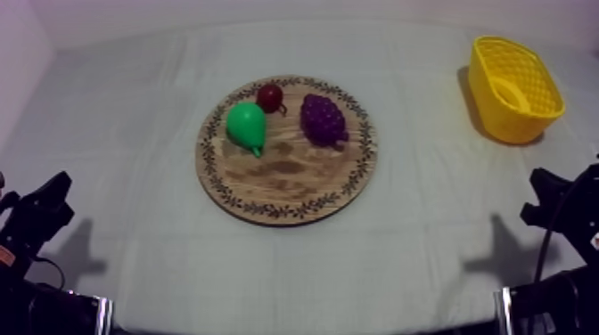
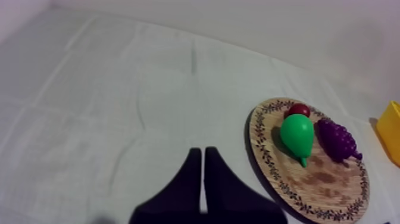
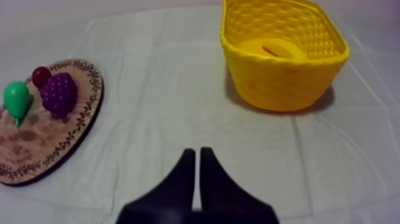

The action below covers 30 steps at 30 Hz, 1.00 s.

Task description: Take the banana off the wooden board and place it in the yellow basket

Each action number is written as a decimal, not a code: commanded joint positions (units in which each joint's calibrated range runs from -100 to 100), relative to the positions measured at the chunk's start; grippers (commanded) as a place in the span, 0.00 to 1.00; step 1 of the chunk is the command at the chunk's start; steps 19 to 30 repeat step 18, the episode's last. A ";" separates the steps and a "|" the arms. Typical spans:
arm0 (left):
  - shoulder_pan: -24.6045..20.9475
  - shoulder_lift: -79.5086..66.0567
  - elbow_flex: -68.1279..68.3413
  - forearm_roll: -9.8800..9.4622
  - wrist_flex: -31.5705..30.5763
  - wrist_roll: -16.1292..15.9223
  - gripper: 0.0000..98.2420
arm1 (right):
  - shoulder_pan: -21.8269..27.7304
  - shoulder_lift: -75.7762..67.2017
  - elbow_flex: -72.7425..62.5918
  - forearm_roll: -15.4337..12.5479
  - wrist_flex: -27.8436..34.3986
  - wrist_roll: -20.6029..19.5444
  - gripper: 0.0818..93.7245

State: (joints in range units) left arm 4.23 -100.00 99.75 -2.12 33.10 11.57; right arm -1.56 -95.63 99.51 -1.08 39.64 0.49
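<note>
Yellow plastic marked the end of the job. The yellow latticed basket [image 3: 280, 89] stood upright on the grey-white cloth of the tabletop [image 1: 134, 134], at my right side and toward the far edge. The yellow toy banana [image 3: 280, 49] lay inside it, down below the rim and against the bottom. I could see only part of its curve over the basket's near wall.

The round wooden board with a patterned rim [image 1: 285, 178] sat in the middle of the tabletop, well apart from the basket. Three toys were gathered on its far half. The green toy pear [image 1: 247, 125] lay on its side with its narrow end pointing toward the near part of the board. The purple bunch of toy grapes [image 1: 323, 118] lay to the right of it. The small red fruit [image 1: 270, 96] sat at the far rim between the two, just beside the pear; I could not tell whether they touched. The near half of the board was bare wood.

My left tool [image 2: 202, 152] hung low over plain cloth at my left side, well apart from the board, its fingers pressed together into a narrow wedge that held nothing. My right tool [image 3: 195, 152] was the same, narrow and empty, over the cloth on the near side of the basket and to the right of the board.
</note>
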 commanded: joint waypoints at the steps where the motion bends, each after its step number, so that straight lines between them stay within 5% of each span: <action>1: 0.01 0.00 0.03 0.00 -0.03 0.01 0.00 | 0.03 -0.03 0.08 0.01 -0.42 4.07 0.00; 9: 0.01 0.00 0.03 0.00 -0.03 0.03 0.00 | 0.03 -0.04 0.15 0.03 -0.75 12.27 0.00; 30: 0.01 0.00 0.03 0.00 -0.03 -0.01 0.00 | 0.03 -0.04 0.15 0.03 -0.77 11.86 0.00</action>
